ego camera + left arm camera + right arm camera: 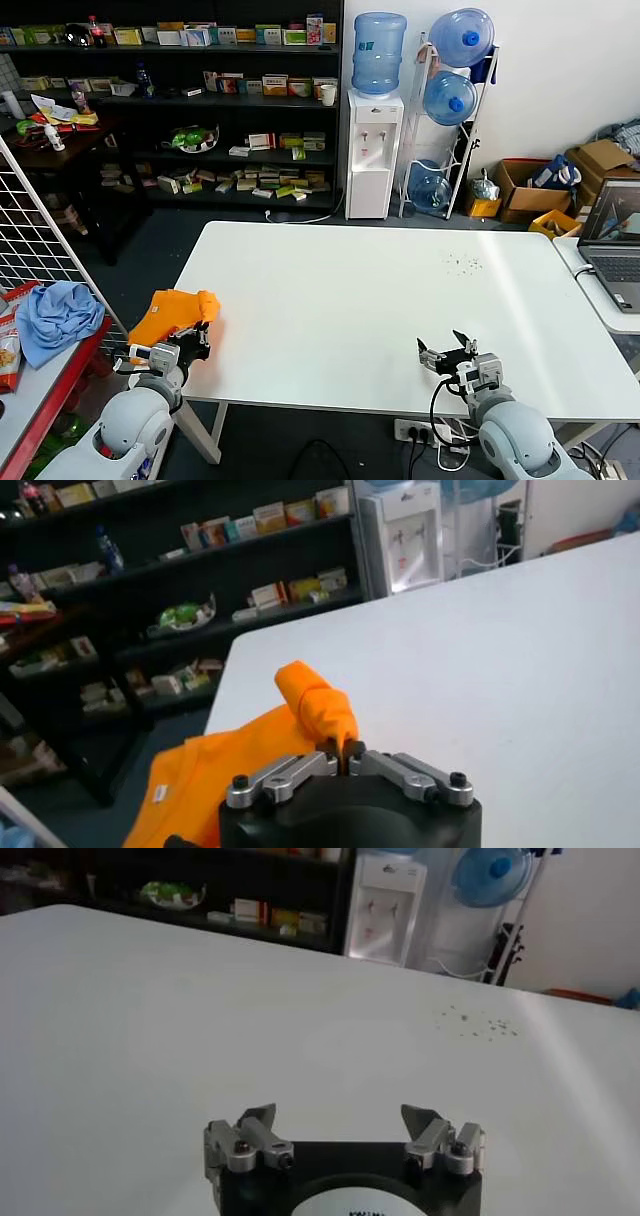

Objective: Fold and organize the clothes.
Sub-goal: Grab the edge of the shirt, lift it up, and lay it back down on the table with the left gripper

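Observation:
The clothes are one bright orange T-shirt [175, 312], bunched at the white table's [380, 310] near-left corner and partly hanging off the left edge. My left gripper [187, 340] is shut on a fold of the T-shirt [250, 755], its fingertips [343, 750] pinching the fabric just over the table's left edge. My right gripper [447, 352] hovers open over the table's front right, nothing between its fingers [340, 1116]. A small white label shows on the shirt.
A light blue cloth [55, 315] lies on a red side table at far left beside a wire grid panel [40, 240]. A laptop [612, 245] sits on a desk at right. Shelves and a water dispenser [373, 150] stand behind.

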Controlling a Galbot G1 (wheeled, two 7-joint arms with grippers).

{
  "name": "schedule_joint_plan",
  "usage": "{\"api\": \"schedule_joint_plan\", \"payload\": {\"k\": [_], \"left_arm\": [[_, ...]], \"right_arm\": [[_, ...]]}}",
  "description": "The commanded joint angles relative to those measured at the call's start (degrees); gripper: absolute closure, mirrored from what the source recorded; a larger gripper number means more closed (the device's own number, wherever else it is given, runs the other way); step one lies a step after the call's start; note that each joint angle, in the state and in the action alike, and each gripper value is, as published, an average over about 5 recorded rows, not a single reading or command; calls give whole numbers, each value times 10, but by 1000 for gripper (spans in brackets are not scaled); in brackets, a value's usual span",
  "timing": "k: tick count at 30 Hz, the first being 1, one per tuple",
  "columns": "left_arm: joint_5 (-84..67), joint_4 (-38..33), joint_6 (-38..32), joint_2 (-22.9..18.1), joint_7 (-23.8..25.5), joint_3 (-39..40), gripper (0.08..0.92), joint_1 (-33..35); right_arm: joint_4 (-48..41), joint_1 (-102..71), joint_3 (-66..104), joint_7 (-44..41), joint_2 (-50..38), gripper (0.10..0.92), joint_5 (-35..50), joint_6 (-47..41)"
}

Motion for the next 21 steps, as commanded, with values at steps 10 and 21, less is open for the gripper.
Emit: {"api": "schedule_joint_plan", "payload": {"k": [10,21], "left_arm": [[32,64,-39,-297,-45,93,886,-59],[41,139,-90,-418,-57,159,886,-78]], "right_arm": [[-10,-4,23,-2,-11,203,-5,7],[-8,-31,68,-6,-28,203,3,14]]}}
